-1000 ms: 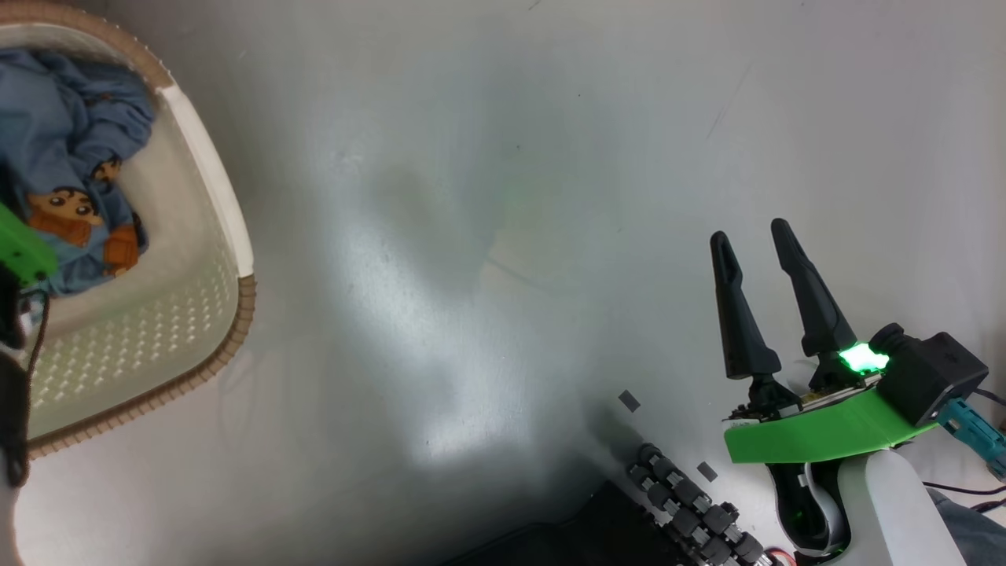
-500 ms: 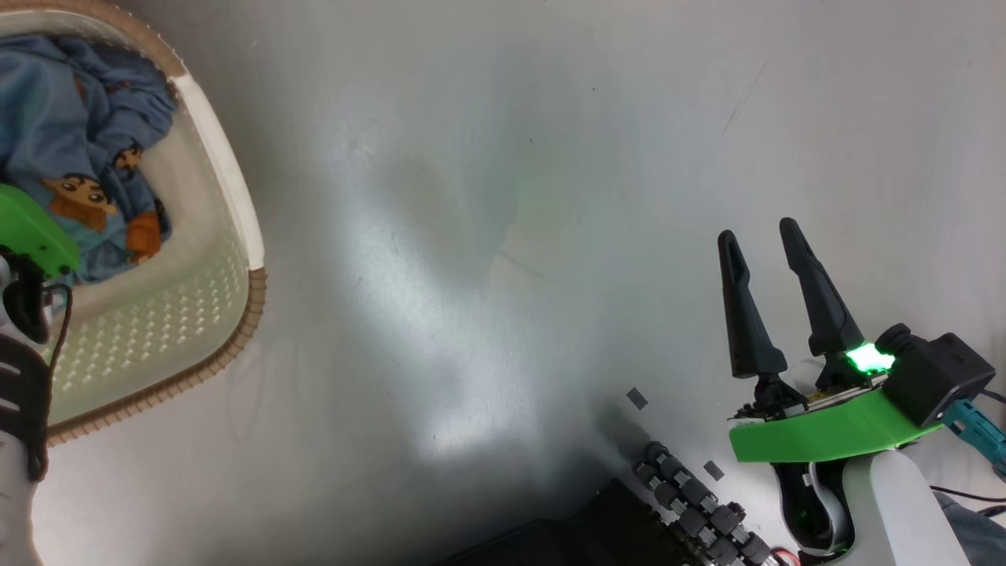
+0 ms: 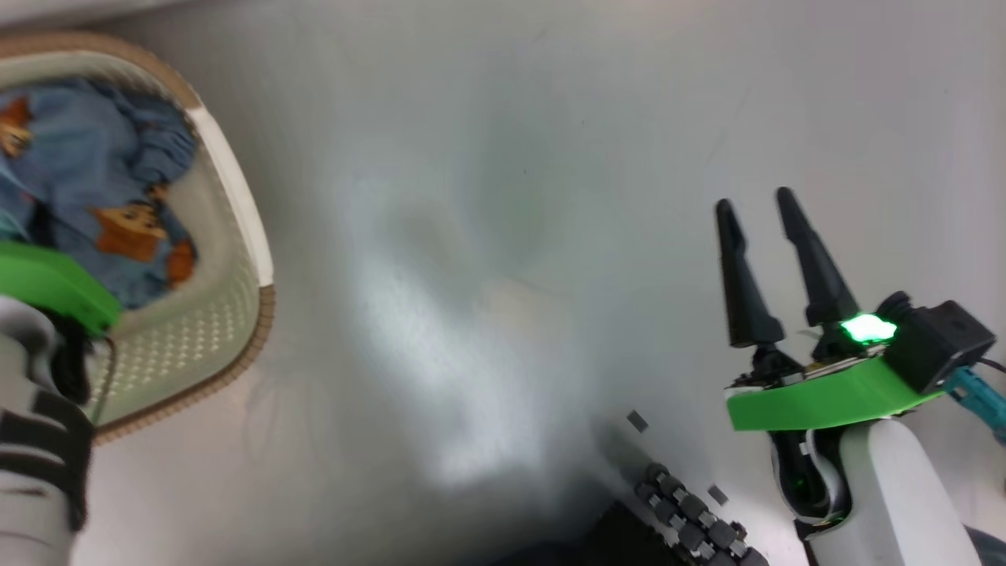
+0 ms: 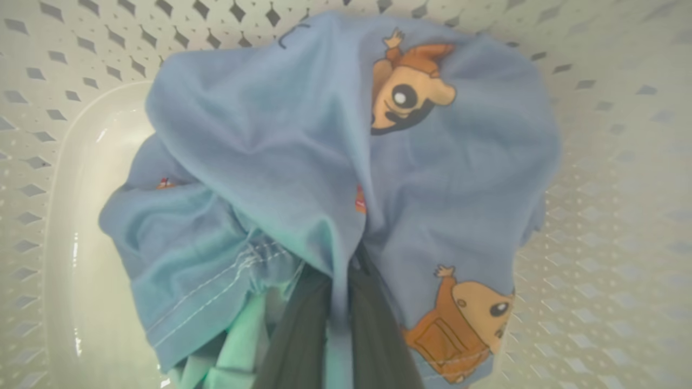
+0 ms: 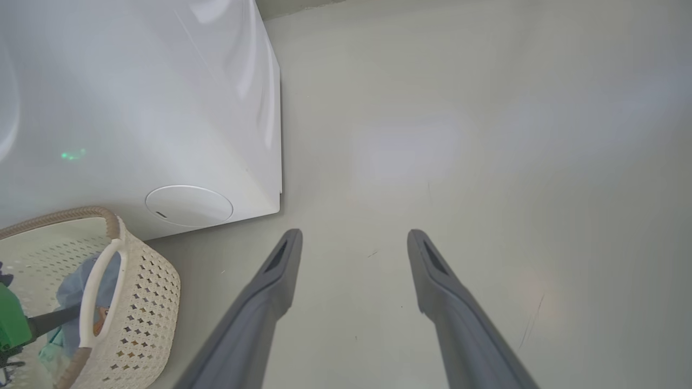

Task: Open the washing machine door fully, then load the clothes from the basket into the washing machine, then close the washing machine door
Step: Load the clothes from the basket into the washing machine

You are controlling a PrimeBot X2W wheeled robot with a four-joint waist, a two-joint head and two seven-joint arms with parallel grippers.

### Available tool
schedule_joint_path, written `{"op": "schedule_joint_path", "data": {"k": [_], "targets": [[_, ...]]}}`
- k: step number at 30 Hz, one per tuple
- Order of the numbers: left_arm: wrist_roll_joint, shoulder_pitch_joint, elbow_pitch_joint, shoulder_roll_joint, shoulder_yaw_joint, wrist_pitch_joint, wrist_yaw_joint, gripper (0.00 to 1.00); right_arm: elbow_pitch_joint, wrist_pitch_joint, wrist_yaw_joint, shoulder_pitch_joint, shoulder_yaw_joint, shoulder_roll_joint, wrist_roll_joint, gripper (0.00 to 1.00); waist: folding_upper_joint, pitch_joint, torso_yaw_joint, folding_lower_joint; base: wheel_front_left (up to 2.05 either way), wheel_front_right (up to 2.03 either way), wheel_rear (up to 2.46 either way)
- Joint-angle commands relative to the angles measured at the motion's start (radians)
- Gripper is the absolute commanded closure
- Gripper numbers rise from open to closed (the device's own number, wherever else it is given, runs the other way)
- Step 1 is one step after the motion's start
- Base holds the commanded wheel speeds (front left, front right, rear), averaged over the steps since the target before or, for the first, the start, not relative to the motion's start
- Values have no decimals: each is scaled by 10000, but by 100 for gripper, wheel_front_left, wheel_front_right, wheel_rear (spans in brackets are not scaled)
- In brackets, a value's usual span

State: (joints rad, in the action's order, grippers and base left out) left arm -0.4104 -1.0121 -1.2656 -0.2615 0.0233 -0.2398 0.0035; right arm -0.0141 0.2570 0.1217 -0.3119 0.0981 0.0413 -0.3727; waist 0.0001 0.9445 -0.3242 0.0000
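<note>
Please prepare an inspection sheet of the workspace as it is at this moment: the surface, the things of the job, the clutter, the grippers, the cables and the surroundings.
Surface: grey floor, bare, with glare patches and faint scuffs.
Job's things: basket stands on the floor beside the white washing machine; the clothes lie bunched inside the basket.
Clutter: two small dark squares on the floor near the robot's base.
Grippers: left gripper is shut on a fold of the clothes, inside the basket; right gripper is open over bare floor and holds nothing.
Cables: a cable with a teal plug at the right wrist.
Surroundings: a dark roller wheel of the robot's base.
</note>
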Motion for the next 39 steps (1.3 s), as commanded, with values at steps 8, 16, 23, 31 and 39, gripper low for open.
{"op": "schedule_joint_path", "data": {"k": [8, 16, 23, 31, 39], "targets": [[-177, 2350, 1657, 357, -545, -215, 78, 100, -42, 48, 90, 762, -241, 89, 66, 0, -1, -2361, 869, 0, 0, 0, 0], [166, 4961, 4129, 1168, -1131, -218, 366, 100, -295, 48, 90, 1521, -277, 89, 229, 0, -1, -4328, 1236, 0, 0, 0, 0], [637, 6735, 5909, 1714, -1270, -219, 420, 100, -487, 48, 90, 2225, -215, 91, 429, 0, -1, -5792, 1565, 0, 0, 0, 0], [925, 8031, 7495, 2006, -1161, -219, 478, 100, -608, 48, 90, 2680, -89, 275, 491, 0, -1, -6848, 1887, 0, 0, 0, 0], [1257, 9767, 9557, 2103, -805, -219, 756, 100, -744, 48, 90, 3290, -4, 478, 504, 0, -1, -8080, 2195, 0, 0, 0, 0]]}}
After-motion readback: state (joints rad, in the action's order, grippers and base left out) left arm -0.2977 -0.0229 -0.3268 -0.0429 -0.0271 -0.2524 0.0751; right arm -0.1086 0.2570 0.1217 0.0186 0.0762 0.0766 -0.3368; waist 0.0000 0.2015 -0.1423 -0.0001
